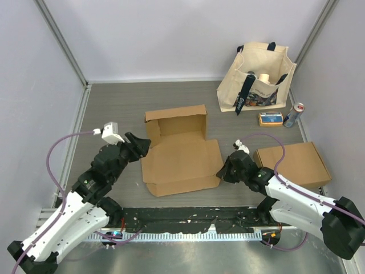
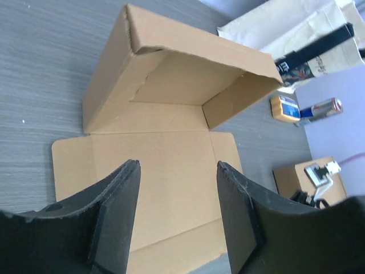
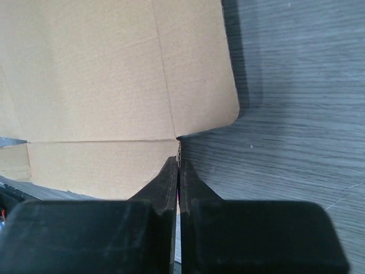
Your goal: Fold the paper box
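Note:
The brown paper box [image 1: 179, 157] lies mid-table. Its far part stands up as low walls, and its near panels lie flat. My left gripper [image 1: 142, 145] is open and empty, hovering over the box's left edge. In the left wrist view its fingers [image 2: 122, 211] frame the flat panel [image 2: 171, 171]. My right gripper [image 1: 222, 170] is at the box's right edge. In the right wrist view it [image 3: 179, 162] is shut on the cardboard edge [image 3: 180, 149], where the near flap meets the side flap [image 3: 102, 80].
A second closed cardboard box [image 1: 292, 164] lies behind the right arm. A cream tote bag [image 1: 256, 77] stands at the back right. A small orange box [image 1: 270, 118] and a drinks can [image 1: 294, 114] stand in front of it. Frame posts line both sides.

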`<state>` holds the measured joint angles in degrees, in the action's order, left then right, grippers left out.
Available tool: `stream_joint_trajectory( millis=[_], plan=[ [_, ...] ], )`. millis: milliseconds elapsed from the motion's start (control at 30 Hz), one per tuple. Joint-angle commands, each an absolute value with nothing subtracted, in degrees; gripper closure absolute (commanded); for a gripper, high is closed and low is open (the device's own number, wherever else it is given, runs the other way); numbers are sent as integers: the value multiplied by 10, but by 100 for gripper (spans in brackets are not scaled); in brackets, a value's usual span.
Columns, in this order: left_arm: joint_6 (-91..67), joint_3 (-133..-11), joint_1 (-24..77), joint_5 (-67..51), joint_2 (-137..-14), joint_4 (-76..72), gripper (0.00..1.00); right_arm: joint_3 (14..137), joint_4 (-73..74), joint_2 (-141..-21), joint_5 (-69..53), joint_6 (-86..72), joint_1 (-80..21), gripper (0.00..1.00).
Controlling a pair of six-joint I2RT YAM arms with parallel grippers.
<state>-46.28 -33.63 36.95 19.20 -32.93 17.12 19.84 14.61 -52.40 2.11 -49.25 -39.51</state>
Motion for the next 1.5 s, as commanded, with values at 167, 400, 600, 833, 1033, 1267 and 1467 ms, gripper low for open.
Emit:
stream_joint_trajectory(
  millis=[167, 400, 600, 833, 1033, 1267, 1467],
  plan=[
    [-338, -366, 372, 264, -441, 166, 36, 272, 181, -532, 88, -411, -389, 51],
    [-223, -235, 372, 345, -554, -184, 46, 282, -145, -593, 174, -243, -389, 31],
    [-171, -204, 371, 369, -697, -430, 50, 300, -472, -792, 217, -110, -362, 25],
    [-153, -233, 360, 365, -821, -529, 54, 364, -624, -961, 185, -82, -336, 31],
    [-143, -249, 329, 344, -880, -580, 57, 379, -662, -1006, 227, -70, -334, 48],
    [-130, -289, 312, 332, -934, -594, 61, 402, -658, -1031, 207, -69, -333, 76],
    [-105, -362, 335, 484, -982, -582, 98, 405, -659, -1038, 192, -89, -335, 97]
  ],
)
